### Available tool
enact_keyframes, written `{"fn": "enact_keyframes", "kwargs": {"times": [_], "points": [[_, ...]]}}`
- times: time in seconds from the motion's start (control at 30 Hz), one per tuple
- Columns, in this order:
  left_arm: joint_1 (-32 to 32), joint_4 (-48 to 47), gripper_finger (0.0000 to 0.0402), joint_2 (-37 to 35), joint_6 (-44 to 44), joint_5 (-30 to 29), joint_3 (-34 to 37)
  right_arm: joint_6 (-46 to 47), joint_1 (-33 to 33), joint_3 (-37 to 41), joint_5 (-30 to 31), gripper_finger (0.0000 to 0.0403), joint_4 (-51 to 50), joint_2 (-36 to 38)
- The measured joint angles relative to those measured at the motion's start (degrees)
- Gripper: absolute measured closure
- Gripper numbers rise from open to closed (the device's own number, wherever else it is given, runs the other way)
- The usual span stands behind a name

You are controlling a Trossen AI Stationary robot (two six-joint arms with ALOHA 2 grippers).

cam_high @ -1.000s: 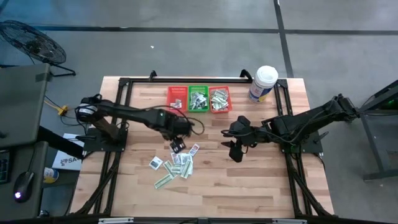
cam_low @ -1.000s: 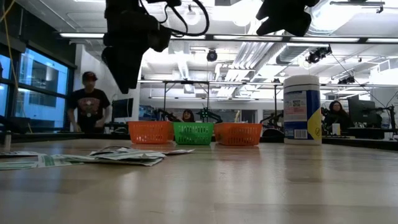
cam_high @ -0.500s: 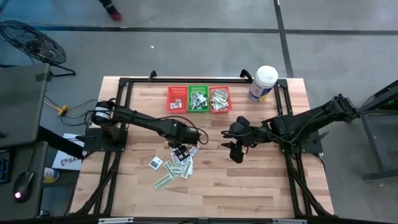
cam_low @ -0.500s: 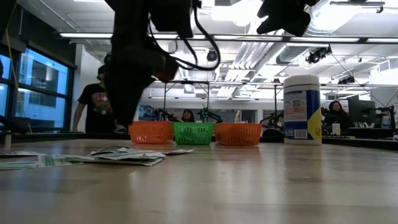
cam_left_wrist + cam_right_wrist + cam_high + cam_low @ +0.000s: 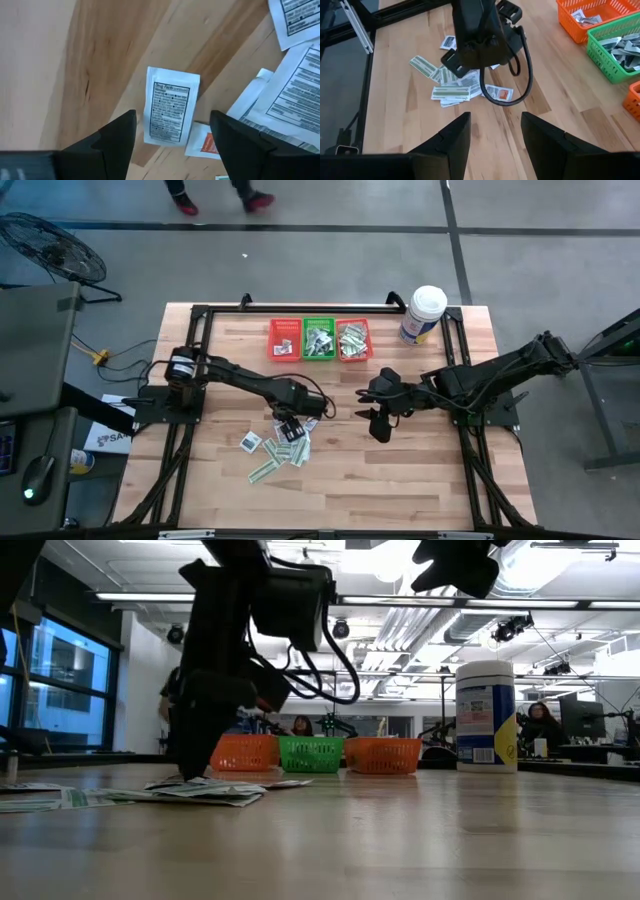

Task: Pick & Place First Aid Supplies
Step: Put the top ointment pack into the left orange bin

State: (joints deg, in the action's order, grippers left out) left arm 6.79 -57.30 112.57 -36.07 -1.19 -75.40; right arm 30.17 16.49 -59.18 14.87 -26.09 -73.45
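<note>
Wooden desk (image 5: 400, 470): left end effector (image 5: 167, 137), fingers spread, straddles a white printed packet (image 5: 169, 105) at the pile's (image 5: 282, 448) twelve o'clock edge. Judged light, flimsy; pinch its long edges.

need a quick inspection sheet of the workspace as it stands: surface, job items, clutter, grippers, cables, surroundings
Surface: light wooden tabletop with a black frame around it.
Job's things: loose pile of small flat paper packets left of centre; one white packet with dark print lies between the left gripper's fingers, not gripped; more packets lie in the two orange mesh baskets and the green mesh basket at the far edge.
Clutter: white cylindrical tub with blue label at the far right corner.
Grippers: left gripper open, low over the pile; right gripper open, empty, above mid-table.
Cables: black cable loop on the left wrist.
Surroundings: people and desks behind; feet passing on the floor.
</note>
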Motion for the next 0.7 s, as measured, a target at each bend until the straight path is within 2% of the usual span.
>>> {"fn": "enact_keyframes", "kwargs": {"times": [0.17, 0.5, 0.7], "points": [[0.0, -0.1, 0.0180, 0.6, 0.4, -0.4, -0.1, 0.9, 0.0, 0.0, 0.4, 0.0235, 0.3, 0.0], [0.1, 0.6, 0.0298, 0.7, 0.3, -0.6, 0.0, 1.3, 0.0, 0.0, 1.1, 0.0235, 0.3, 0.0], [0.0, 0.3, 0.0353, 0.8, 1.2, 0.0, 0.1, 1.3, 0.0, 0.0, 1.1, 0.0235, 0.3, 0.0]]}}
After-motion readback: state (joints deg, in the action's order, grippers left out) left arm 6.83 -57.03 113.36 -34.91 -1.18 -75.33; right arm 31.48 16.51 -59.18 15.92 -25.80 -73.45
